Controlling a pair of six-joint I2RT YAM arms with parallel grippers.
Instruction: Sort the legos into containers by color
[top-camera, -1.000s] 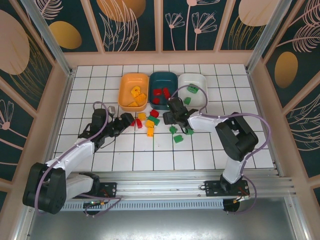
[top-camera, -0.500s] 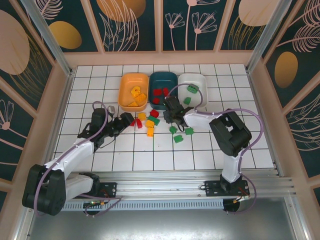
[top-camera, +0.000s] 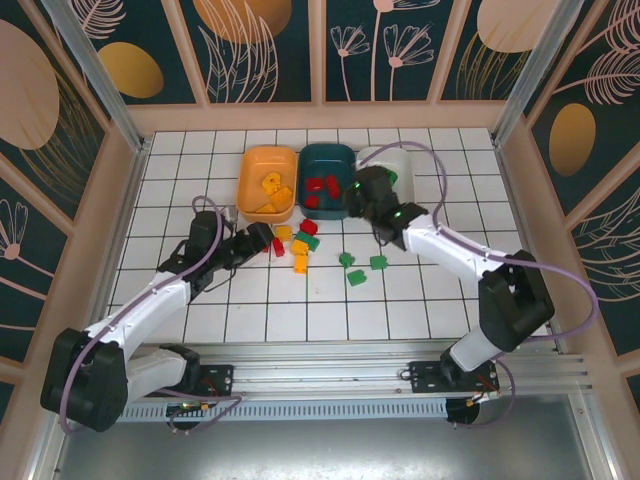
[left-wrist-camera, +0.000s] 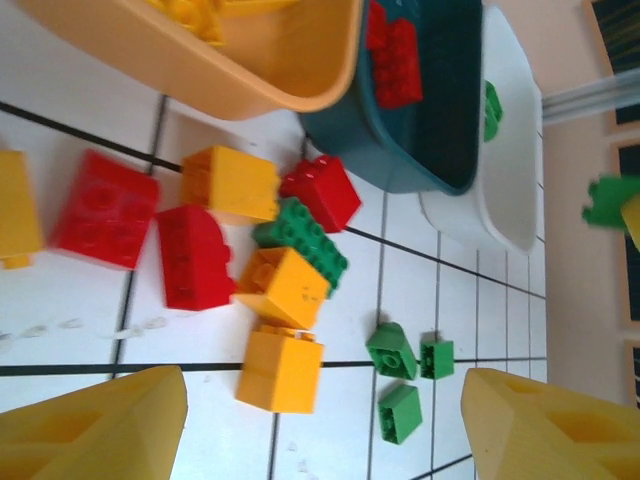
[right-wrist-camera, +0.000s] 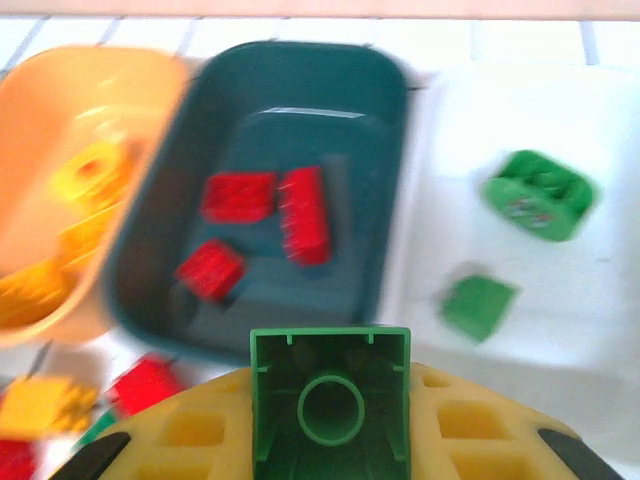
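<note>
My right gripper (top-camera: 357, 190) (right-wrist-camera: 330, 425) is shut on a green lego (right-wrist-camera: 330, 398), held above the seam between the teal bowl (top-camera: 328, 160) (right-wrist-camera: 390, 90) and the white bowl (top-camera: 397, 160) (right-wrist-camera: 600, 290). Three red legos (right-wrist-camera: 303, 213) lie in the teal bowl, two green ones (right-wrist-camera: 538, 195) in the white, and yellow ones (right-wrist-camera: 88, 172) in the orange bowl (top-camera: 250, 185). My left gripper (top-camera: 263, 240) (left-wrist-camera: 320, 440) hangs open just left of the loose pile of red (left-wrist-camera: 195, 255), orange (left-wrist-camera: 280, 370) and green legos (left-wrist-camera: 305, 240).
Three small green legos (top-camera: 356, 277) (left-wrist-camera: 400, 412) lie apart, right of the pile. The bowls stand side by side at the back of the white tiled table (top-camera: 450, 290), with walls close on both sides.
My right gripper has lifted away from the pile and swung back toward the bowls with the green lego in it. The left gripper has barely shifted.
</note>
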